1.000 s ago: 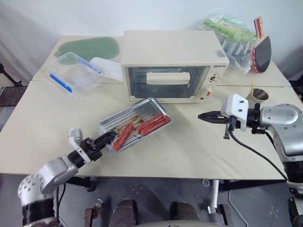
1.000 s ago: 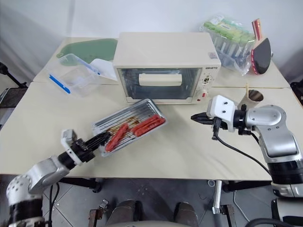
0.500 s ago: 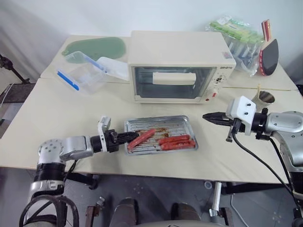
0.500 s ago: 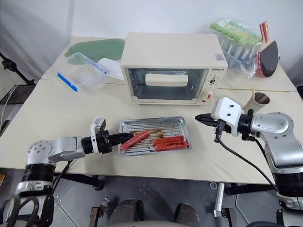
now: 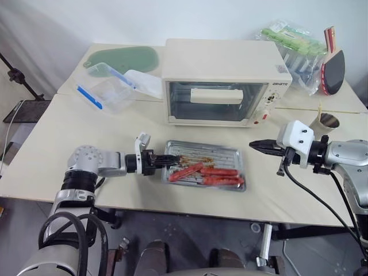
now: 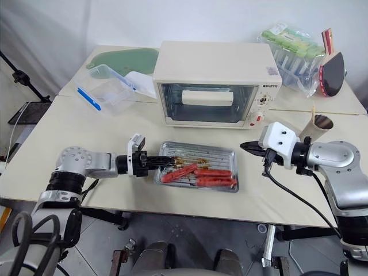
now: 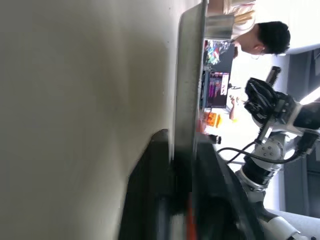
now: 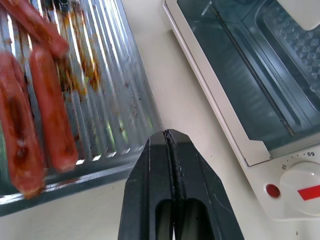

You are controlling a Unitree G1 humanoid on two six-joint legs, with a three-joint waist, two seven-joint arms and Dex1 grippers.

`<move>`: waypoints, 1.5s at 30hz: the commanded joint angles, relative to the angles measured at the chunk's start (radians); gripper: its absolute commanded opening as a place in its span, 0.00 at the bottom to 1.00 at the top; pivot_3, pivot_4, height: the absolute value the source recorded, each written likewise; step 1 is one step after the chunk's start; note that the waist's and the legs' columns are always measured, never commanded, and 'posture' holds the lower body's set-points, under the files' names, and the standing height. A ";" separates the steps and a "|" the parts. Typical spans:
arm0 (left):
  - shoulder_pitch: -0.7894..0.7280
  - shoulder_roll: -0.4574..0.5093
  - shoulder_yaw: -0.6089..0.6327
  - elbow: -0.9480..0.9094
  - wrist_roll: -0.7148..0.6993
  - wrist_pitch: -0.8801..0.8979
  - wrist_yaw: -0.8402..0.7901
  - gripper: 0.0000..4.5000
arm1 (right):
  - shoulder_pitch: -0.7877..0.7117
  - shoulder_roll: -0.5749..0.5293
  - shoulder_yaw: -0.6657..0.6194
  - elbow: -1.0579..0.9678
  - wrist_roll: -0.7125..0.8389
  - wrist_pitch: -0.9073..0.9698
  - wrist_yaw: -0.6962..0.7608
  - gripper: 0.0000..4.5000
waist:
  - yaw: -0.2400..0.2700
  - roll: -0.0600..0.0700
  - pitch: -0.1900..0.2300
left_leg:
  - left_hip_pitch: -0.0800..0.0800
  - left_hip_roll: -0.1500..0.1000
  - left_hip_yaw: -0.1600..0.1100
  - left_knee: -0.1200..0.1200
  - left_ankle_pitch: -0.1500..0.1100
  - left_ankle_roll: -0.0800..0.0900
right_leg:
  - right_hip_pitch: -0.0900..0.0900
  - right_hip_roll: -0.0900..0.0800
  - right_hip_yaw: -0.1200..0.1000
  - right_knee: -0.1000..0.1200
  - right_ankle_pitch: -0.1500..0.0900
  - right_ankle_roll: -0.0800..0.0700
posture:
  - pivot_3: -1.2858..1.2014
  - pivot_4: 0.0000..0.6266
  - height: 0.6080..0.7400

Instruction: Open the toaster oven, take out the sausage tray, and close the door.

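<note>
On table: left pincer (image 5: 167, 163) straddles sausage tray (image 5: 221, 154) rim, grip unclear | right pincer (image 5: 253, 145) together

arms: silver-grey shells, black joints | wrists: white camera blocks (black cables trailing) | fingers: black

sausage tray (image 7: 189, 75): seen edge-on in the left wrist view, contents hidden
sausages (image 8: 30, 107): blurred, cut off at 9 o'clock
toaster oven (image 8: 260, 85): cropped at 3 o'clock
</note>
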 commanded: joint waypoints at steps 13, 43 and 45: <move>-0.059 -0.021 -0.039 0.100 0.324 -0.022 -0.229 0.99 | -0.018 -0.036 -0.046 -0.024 0.013 -0.006 0.000 0.00 | -0.013 0.000 0.000 | 0.000 0.000 0.000 0.000 0.000 0.000 | 0.000 0.000 0.000 0.000 0.000 0.000 | 0.52 0.24 1.00; 0.554 0.412 0.239 -0.499 0.575 -1.221 -0.872 1.00 | -0.089 -0.033 0.020 0.174 0.087 -0.096 0.228 0.99 | -0.076 -0.004 0.006 | -0.002 0.005 0.007 -0.006 -0.002 -0.001 | -0.007 0.002 0.002 0.000 0.000 0.000 | 0.52 0.24 1.00; 0.567 0.428 0.234 -0.468 0.594 -1.252 -0.903 1.00 | -0.082 -0.036 0.013 0.200 0.080 -0.087 0.215 0.99 | -0.073 -0.004 0.006 | -0.002 0.005 0.007 -0.006 -0.003 -0.001 | -0.007 0.002 0.002 0.000 0.000 0.000 | 0.52 0.24 1.00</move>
